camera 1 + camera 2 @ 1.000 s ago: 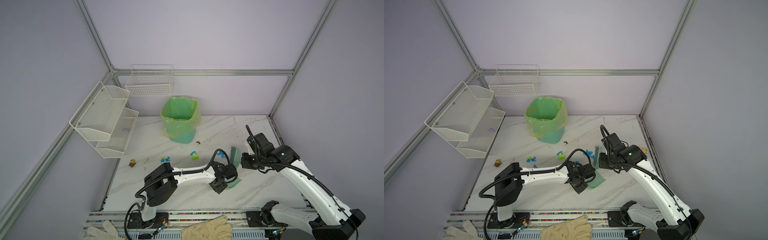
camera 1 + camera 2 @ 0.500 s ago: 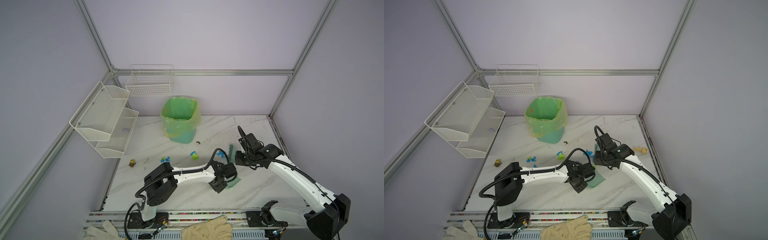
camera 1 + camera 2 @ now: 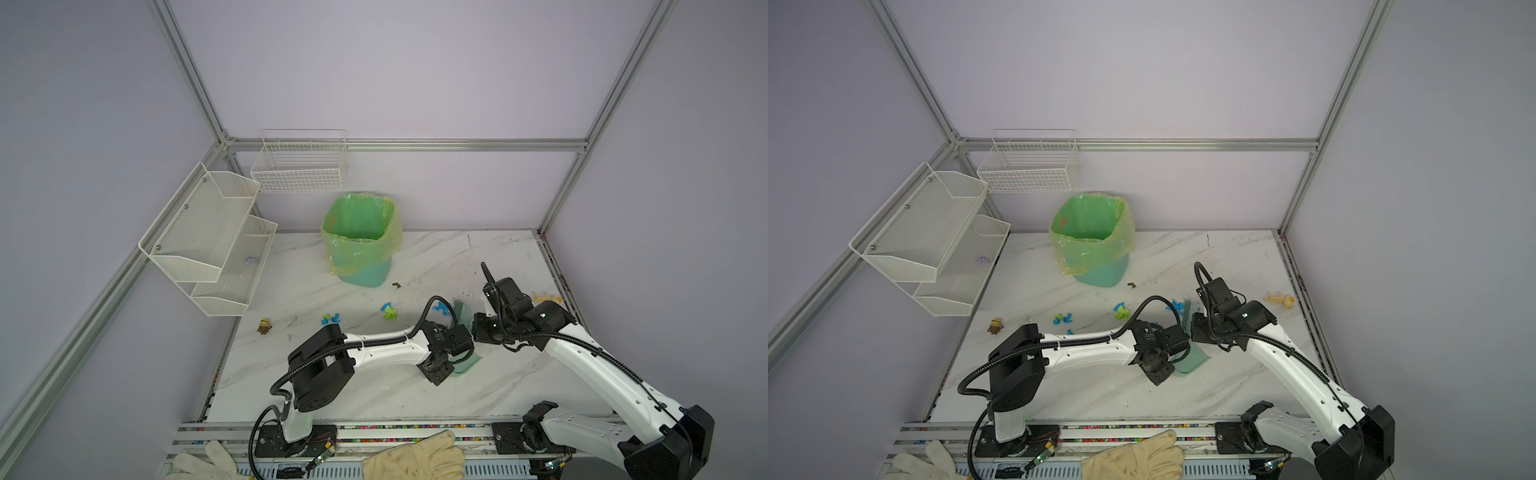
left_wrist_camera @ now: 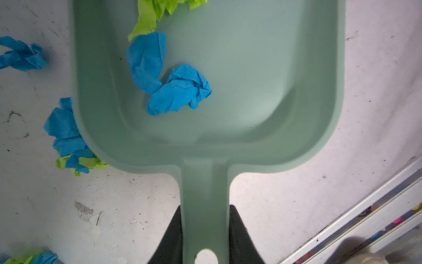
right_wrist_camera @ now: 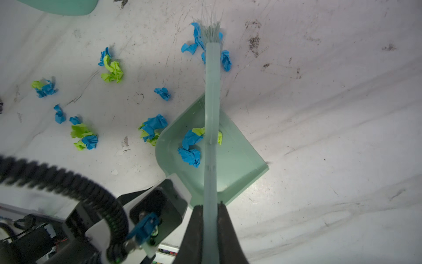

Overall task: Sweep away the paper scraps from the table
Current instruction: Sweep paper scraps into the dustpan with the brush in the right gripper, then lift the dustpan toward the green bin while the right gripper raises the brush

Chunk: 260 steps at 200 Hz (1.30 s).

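Blue and lime-green paper scraps (image 3: 389, 311) lie scattered on the white marble table (image 3: 498, 257), and more show in the right wrist view (image 5: 83, 137). My left gripper (image 4: 205, 228) is shut on the handle of a pale green dustpan (image 4: 251, 91), which lies flat on the table and shows in both top views (image 3: 467, 363) (image 3: 1192, 361). A few scraps (image 4: 178, 91) lie inside the pan and others (image 4: 66, 132) rest against its outer side. My right gripper (image 5: 210, 217) is shut on a pale green brush (image 5: 212, 91). The brush reaches over the pan, its bristles (image 5: 211, 29) among blue scraps (image 5: 194, 43).
A bin with a green liner (image 3: 359, 241) stands at the back. A small yellow toy figure (image 3: 264, 326) sits at the left and a beige toy (image 3: 547, 297) near the right rail. White mesh shelves (image 3: 208, 237) and a wire basket (image 3: 299, 166) hang on the walls. Gloves (image 3: 415, 459) lie on the front rail.
The right arm has swung left and down, and the brush has shifted slightly left and nearer the pan. The left arm and dustpan have stayed put.
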Motion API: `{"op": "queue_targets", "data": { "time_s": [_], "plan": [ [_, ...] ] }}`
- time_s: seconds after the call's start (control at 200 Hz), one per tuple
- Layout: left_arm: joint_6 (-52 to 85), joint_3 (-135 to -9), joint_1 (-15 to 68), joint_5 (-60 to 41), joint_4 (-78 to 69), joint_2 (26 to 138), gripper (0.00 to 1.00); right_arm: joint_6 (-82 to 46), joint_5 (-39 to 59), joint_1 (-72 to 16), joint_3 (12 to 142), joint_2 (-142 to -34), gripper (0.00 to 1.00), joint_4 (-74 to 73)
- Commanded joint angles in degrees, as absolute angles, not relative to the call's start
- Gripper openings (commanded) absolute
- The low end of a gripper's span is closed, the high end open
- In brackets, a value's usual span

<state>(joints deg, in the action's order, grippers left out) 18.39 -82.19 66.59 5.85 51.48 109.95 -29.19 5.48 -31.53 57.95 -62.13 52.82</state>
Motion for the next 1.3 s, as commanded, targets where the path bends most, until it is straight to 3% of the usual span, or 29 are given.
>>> {"op": "queue_targets", "data": {
  "time_s": [0.0,0.475,0.965,1.165,1.295],
  "plan": [
    [18.2,-87.1,66.1,6.0,52.2,110.2,0.08,-30.5,5.3,-31.7,59.8,-59.4,0.0,57.0],
    [20.2,-89.9,65.7,5.9,52.5,108.6,0.06,-36.2,-13.8,-31.8,71.0,-53.8,0.0,62.6],
    [23.3,-99.4,60.6,4.4,53.4,105.8,0.03,-29.7,-42.4,-31.7,83.2,-62.1,0.0,59.3],
    [25.6,-104.1,58.0,5.2,53.4,105.5,0.02,-25.7,-39.5,-31.0,80.7,-63.2,0.0,49.0],
    [25.7,-104.9,56.9,7.3,53.3,104.1,0.02,-20.8,-34.9,-25.7,77.3,-66.4,0.0,44.2]
  ]
}}
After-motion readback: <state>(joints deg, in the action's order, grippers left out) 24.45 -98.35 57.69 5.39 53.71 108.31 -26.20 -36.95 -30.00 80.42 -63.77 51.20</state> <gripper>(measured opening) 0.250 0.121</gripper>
